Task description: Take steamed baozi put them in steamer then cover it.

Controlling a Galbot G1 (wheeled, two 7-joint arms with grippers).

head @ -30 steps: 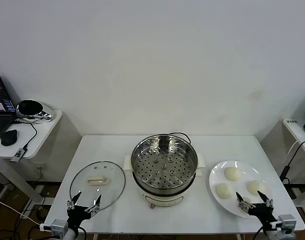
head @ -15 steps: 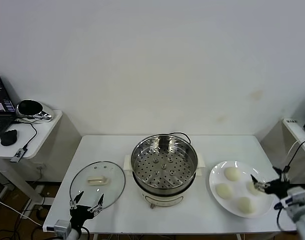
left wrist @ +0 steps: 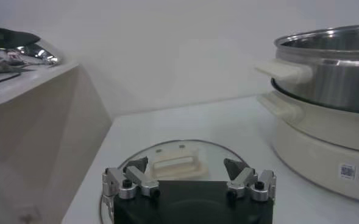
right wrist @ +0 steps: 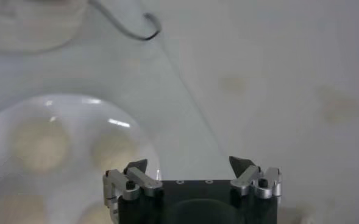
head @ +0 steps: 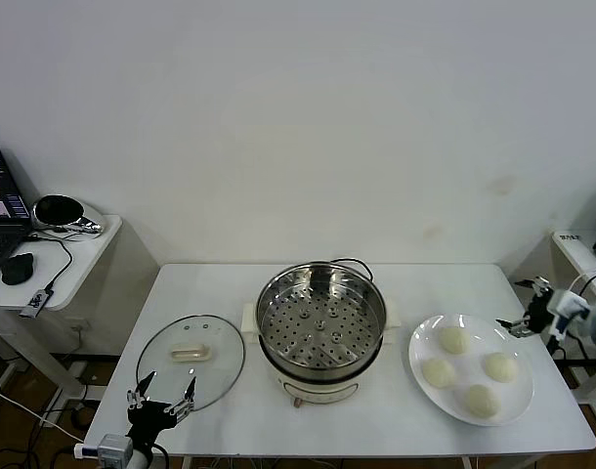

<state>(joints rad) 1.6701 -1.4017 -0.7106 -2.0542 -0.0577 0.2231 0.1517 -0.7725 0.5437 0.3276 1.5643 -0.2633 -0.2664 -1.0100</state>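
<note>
The steamer (head: 321,327) stands open at the table's middle, its perforated tray bare. The cover (head: 191,350) lies flat to its left, handle up. Several steamed baozi (head: 454,339) sit on a white plate (head: 420,344) to the right. My left gripper (head: 161,396) is open and empty at the front edge, just before the cover (left wrist: 219,159), with the steamer (left wrist: 325,79) beside it. My right gripper (head: 518,305) is open and empty, in the air past the plate's far right rim. Its wrist view shows the plate (right wrist: 69,106) and baozi (right wrist: 39,143) beyond the gripper (right wrist: 188,163).
A side table (head: 78,259) at the left holds a laptop, a mouse and a dark rounded object. Another small table (head: 576,249) stands at the right, close to my right arm. A black cable (head: 349,262) runs behind the steamer. The wall is just behind the table.
My right gripper has swung from the plate's front edge out to the right and back, off the plate. All the baozi now show. My left gripper has barely moved.
</note>
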